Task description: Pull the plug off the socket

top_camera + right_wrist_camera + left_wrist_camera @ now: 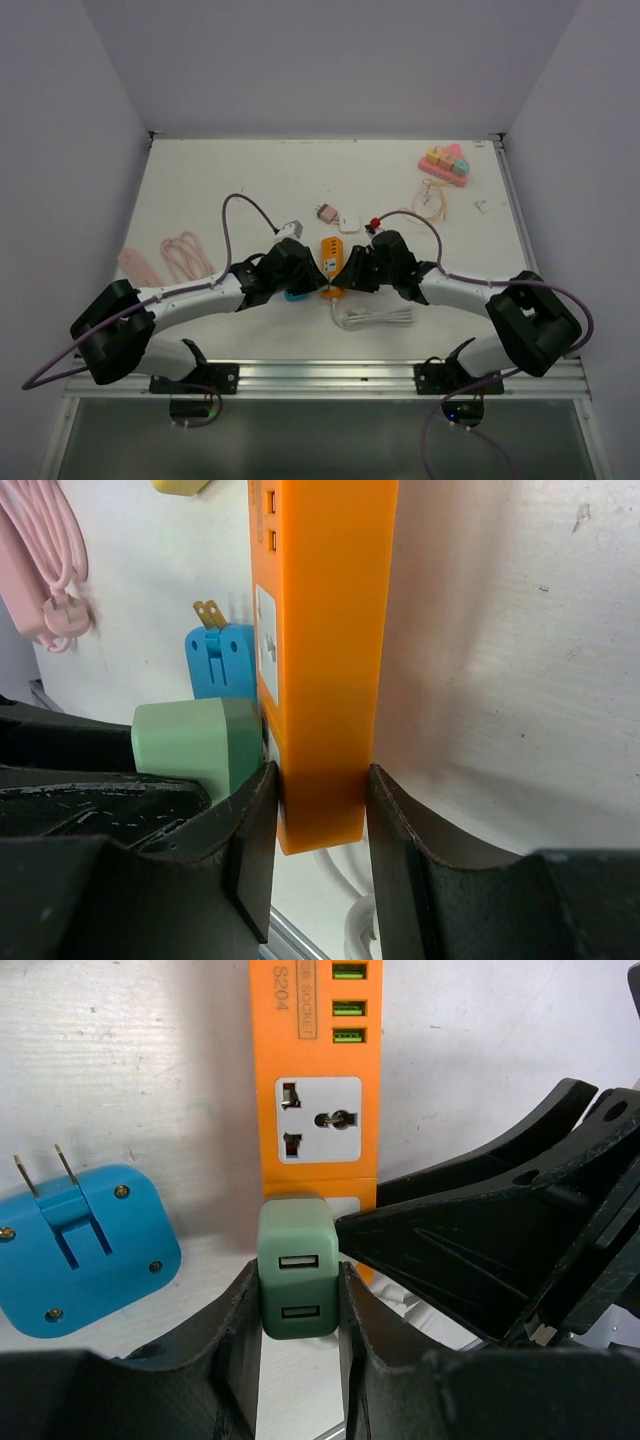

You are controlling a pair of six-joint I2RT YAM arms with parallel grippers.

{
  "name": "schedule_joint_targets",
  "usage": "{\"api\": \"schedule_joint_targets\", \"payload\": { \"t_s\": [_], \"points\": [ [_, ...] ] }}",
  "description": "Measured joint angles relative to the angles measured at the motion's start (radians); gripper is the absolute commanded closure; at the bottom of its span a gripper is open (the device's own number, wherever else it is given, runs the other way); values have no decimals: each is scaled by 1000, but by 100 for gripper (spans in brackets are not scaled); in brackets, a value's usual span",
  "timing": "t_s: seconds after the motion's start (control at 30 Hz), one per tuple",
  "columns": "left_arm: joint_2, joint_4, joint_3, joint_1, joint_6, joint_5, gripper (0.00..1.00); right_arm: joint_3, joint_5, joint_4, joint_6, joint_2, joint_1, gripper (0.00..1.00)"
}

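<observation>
An orange power strip [331,262] lies mid-table; it also shows in the left wrist view [315,1080] and the right wrist view [325,650]. A green USB plug [297,1265] sits in the strip's near socket and also shows in the right wrist view [195,742]. My left gripper [298,1305] is shut on the green plug, one finger on each side. My right gripper [320,800] is shut on the strip's near end. In the top view the two grippers meet over the strip, left [305,272] and right [350,272], and hide the plug.
A blue adapter [80,1245] with folding prongs lies left of the strip. The strip's white cord [372,316] is coiled near the front. Pink cables [185,255] lie at the left. A white adapter [349,222], a pink plug [290,229] and a pink toy block set [444,165] lie beyond.
</observation>
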Motion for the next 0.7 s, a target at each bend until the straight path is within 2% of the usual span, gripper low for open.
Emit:
{"api": "schedule_joint_targets", "payload": {
  "t_s": [0.37, 0.43, 0.5, 0.7],
  "points": [
    [-111, 107, -114, 1, 21, -38, 100, 70, 38, -92, 30, 1, 25, 100],
    [-111, 135, -129, -24, 25, -67, 100, 76, 48, -111, 38, 3, 27, 100],
    [-114, 170, -130, -53, 26, -99, 100, 70, 125, -160, 49, 20, 16, 100],
    [-85, 275, -101, -143, 29, -184, 100, 77, 192, -164, 64, 21, -13, 100]
  ]
}}
